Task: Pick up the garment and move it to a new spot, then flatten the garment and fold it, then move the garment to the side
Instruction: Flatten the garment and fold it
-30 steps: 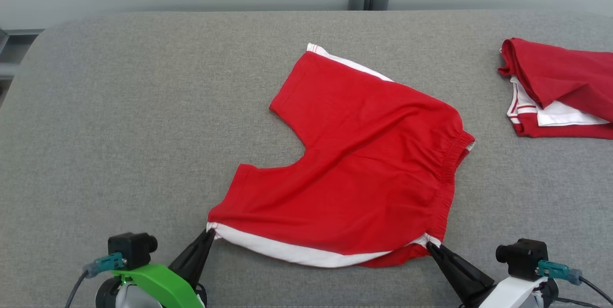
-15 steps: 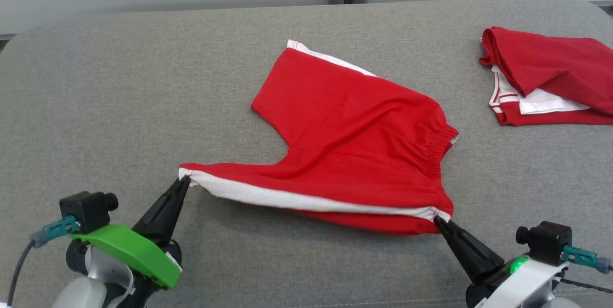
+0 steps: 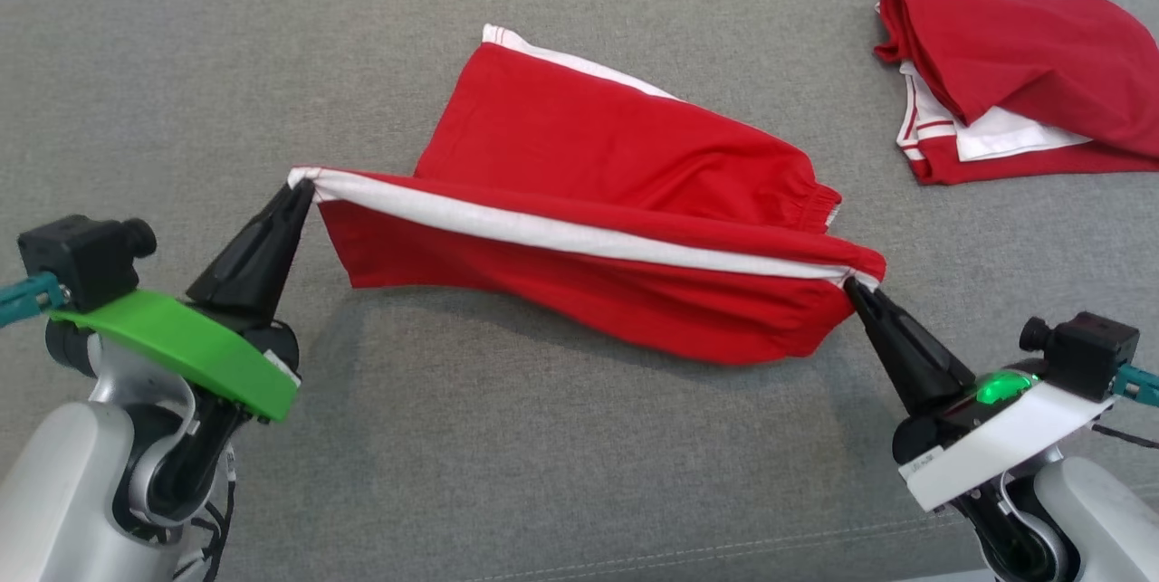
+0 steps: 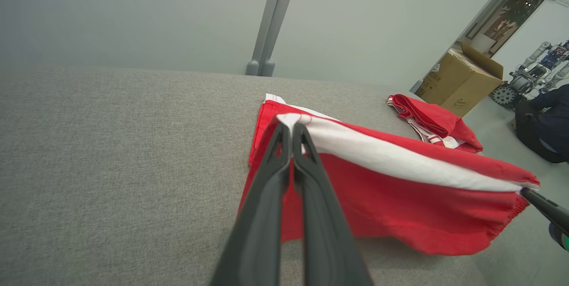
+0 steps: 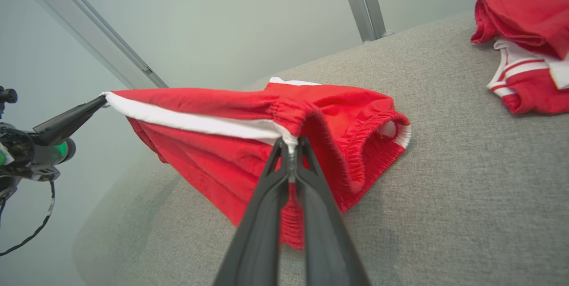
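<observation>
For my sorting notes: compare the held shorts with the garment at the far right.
The shorts are pinched at two corners by the left gripper and right gripper, near edge lifted; the other garment lies untouched. The shorts are stretched out; the other garment is loosely folded. Both are red with white trim, on the grey surface.

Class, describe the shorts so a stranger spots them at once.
On the grey surface, look in the middle. The shorts hang stretched between the left gripper and right gripper by a white-striped edge; the other red clothes lie untouched at the right.
</observation>
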Available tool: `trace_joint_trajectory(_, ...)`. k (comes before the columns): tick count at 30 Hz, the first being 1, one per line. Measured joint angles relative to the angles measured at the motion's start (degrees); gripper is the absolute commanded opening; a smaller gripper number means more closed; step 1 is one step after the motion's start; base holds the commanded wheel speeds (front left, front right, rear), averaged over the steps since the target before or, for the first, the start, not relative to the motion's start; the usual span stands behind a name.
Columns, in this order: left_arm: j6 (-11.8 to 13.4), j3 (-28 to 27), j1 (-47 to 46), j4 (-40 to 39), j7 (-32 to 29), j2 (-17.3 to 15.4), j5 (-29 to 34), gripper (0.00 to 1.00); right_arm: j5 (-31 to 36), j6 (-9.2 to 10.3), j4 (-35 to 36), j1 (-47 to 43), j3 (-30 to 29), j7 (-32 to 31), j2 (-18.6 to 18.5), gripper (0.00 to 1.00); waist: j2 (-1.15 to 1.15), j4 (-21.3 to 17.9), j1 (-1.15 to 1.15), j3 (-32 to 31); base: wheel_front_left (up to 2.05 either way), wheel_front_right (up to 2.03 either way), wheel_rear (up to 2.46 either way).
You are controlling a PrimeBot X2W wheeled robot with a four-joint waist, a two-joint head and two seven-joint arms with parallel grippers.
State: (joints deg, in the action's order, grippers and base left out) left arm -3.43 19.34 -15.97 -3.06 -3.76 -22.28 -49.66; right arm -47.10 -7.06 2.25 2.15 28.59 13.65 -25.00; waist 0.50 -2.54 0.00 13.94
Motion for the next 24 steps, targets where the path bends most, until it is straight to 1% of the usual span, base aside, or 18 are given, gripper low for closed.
trace_joint_trajectory(4,0.75,-0.81,-3.54,-0.96,-0.99,-0.09,0.01,0.0,-0.52,-0.01,-1.13,2.62,-1.75,0.02,1.2,0.0,0.0,-1.28,0.0,2.18,0.0,0.0,0.0)
trace_joint_trajectory(9,1.87,-1.09,-7.27,-0.79,-2.34,-0.08,0.12,0.0,-0.25,-0.08,-2.8,5.64,-2.1,0.22,2.16,0.0,0.0,-2.95,0.0,5.08,0.0,0.0,0.0)
trace_joint_trajectory(12,2.02,-1.02,-10.29,-0.35,-2.91,0.07,0.69,0.0,-0.25,-0.08,-3.54,6.87,-2.54,0.27,3.18,0.0,0.0,-3.87,0.0,7.0,0.0,0.0,0.0)
trace_joint_trajectory(15,2.02,-0.02,-13.78,0.47,-3.85,-0.41,3.55,0.0,-0.25,-0.08,-4.3,8.15,-3.15,0.27,3.81,0.0,0.0,-4.67,0.0,8.99,0.0,0.0,0.0)
trace_joint_trajectory(18,2.03,0.3,-16.5,1.13,-4.33,0.14,3.55,0.0,-0.22,-0.07,-4.77,9.61,-4.25,0.53,4.87,0.0,0.0,-5.44,0.0,10.98,0.0,0.0,0.0)
trace_joint_trajectory(24,2.46,0.24,-21.22,4.65,-4.88,0.19,4.31,0.0,0.89,-0.07,-6.0,12.96,-4.5,0.54,7.57,0.0,0.0,-7.28,0.0,14.51,0.0,0.0,0.0)
